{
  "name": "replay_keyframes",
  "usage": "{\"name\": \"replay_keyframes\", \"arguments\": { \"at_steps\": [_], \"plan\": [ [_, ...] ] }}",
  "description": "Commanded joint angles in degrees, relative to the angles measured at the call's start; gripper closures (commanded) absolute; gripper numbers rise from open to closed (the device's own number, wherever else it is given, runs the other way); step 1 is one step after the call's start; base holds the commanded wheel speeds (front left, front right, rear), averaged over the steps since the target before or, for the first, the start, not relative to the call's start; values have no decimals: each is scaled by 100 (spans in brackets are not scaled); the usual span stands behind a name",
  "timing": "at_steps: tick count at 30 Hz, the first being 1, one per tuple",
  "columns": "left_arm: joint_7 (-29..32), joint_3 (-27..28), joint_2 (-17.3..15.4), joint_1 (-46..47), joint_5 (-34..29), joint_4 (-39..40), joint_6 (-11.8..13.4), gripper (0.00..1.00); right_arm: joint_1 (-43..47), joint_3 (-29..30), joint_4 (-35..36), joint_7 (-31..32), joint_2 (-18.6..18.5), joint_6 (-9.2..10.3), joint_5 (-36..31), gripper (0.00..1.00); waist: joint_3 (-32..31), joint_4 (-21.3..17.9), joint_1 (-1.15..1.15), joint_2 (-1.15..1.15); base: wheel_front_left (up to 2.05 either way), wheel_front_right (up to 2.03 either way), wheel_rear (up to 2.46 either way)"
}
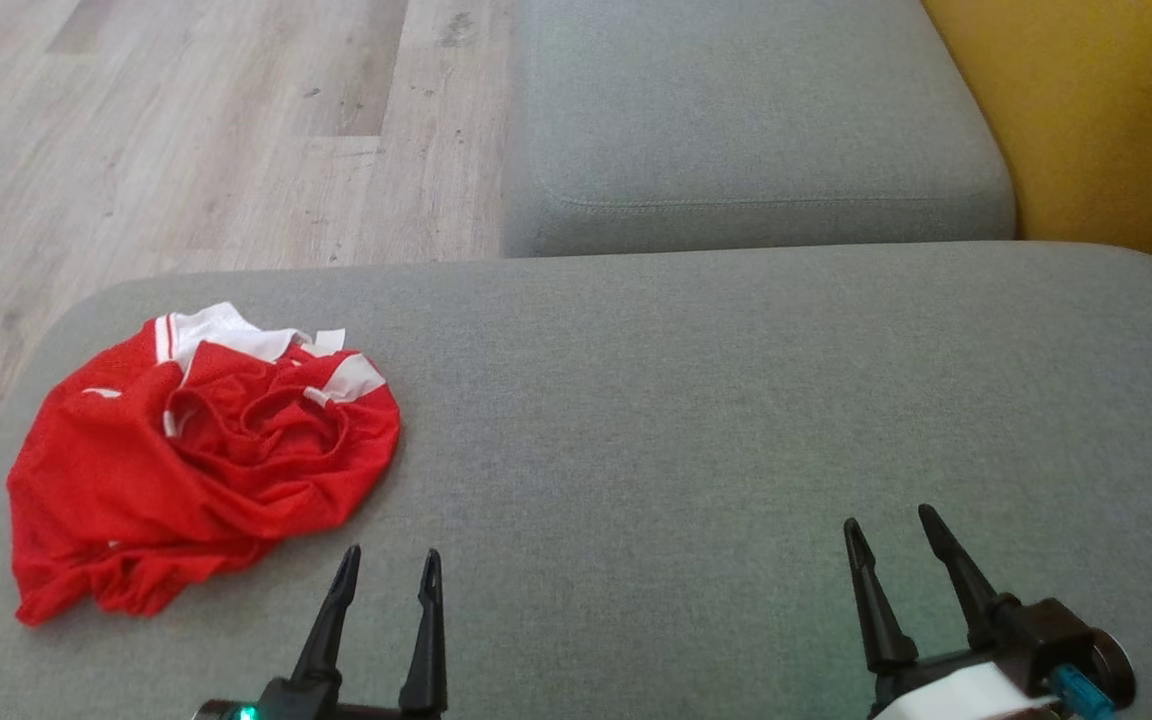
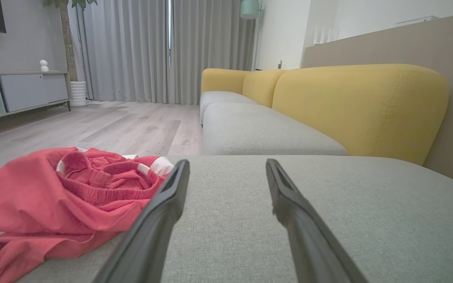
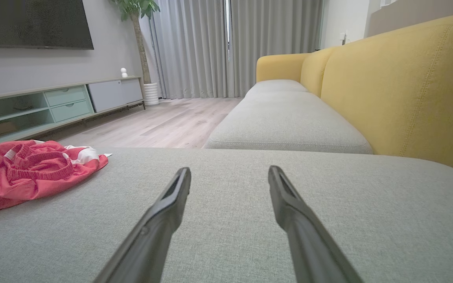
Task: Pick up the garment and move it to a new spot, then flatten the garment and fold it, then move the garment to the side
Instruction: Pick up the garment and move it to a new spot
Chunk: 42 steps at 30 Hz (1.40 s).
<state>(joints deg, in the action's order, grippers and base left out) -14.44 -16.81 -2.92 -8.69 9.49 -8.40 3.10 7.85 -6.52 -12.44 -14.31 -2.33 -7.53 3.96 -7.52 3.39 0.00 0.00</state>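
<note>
Garment [image 1: 201,455]: red mesh with white trim, bunched in a loose heap at about 9 o'clock on the grey sofa seat [image 1: 686,400], close to the left edge. Probably shorts, going by the gathered elastic band [image 2: 104,184] in the left wrist view, though too crumpled to be sure.

Thin, light and limp by the look of it. No stiffness to push against, bound to sag and drape once lifted, and likely to slip a little between overlapping layers. Not fragile.

Best taken with a pinch on a raised fold or on the thicker band near the middle of the pile. Less promising on a flat single layer pressed against the upholstery, with the risk of scraping the seat or catching just one ply. For the later flattening, worth hunting out the two ends of the band or two corners.

Left tool [image 1: 392,552] at 7 o'clock, fingers spread and empty, near the heap's lower right edge without touching it. Right tool [image 1: 886,515] at 5 o'clock, likewise spread and holding nothing, well apart from the cloth.

Bare grey seat ahead of both, with room for a new spot toward 3 o'clock. Farther out, a second cushion [image 1: 756,120] at 12 o'clock, a yellow backrest [image 1: 1116,120] at 1 o'clock and wooden floor [image 1: 186,130] at 11 o'clock.
</note>
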Motion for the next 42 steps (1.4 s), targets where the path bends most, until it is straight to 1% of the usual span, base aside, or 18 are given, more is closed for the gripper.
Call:
{"name": "replay_keyframes", "arguments": {
  "at_steps": [1,4,9,16,17,20,25,35,42],
  "plan": [
    [-56,153,4,246,-57,148,47,0,-198,-104,159,-69,-54,4,-1,0,5,28,0,0,0,0,0],
    [-56,170,4,260,-89,93,98,0,-197,-107,156,-69,-54,4,-8,0,25,136,0,0,0,0,0],
    [-56,206,4,282,-140,48,156,0,-208,-125,162,-69,-54,4,3,0,79,493,0,0,0,0,0],
    [-56,327,4,311,-163,81,109,0,-283,-168,214,-69,-54,4,72,0,211,1295,0,0,0,0,0],
    [-56,327,4,311,-163,81,109,0,-283,-168,214,-69,-54,4,72,0,211,1295,0,0,0,0,0],
    [-56,411,4,300,-196,91,95,0,-331,-155,237,-69,-54,4,79,0,252,1648,0,0,0,0,0],
    [-56,582,4,270,-257,111,104,0,-403,-188,253,-69,-54,4,112,0,277,2108,0,0,0,0,0],
    [-56,845,4,281,-173,415,324,0,-743,-443,121,-69,-54,4,9,0,587,2382,0,0,0,0,0],
    [-56,981,4,240,-189,610,408,0,-844,-483,64,-69,-54,4,-52,0,701,2473,0,0,0,0,0]
  ]
}}
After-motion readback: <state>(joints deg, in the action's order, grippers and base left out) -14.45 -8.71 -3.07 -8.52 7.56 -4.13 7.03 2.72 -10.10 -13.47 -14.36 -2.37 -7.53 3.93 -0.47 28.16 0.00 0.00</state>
